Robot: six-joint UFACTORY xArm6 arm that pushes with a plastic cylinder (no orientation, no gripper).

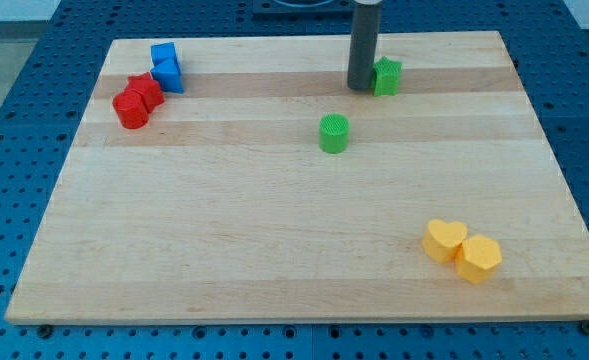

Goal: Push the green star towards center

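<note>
The green star (387,76) lies near the view's top, right of the middle of the wooden board (274,250). My tip (361,88) stands right against the star's left side, touching or almost touching it. A green cylinder (334,133) stands below and to the left of my tip, close to the board's middle.
Two blue blocks sit at the view's top left, with two red blocks (137,101) just below them. A yellow heart (444,240) and a yellow hexagon (479,258) lie together at the bottom right. Blue perforated table surrounds the board.
</note>
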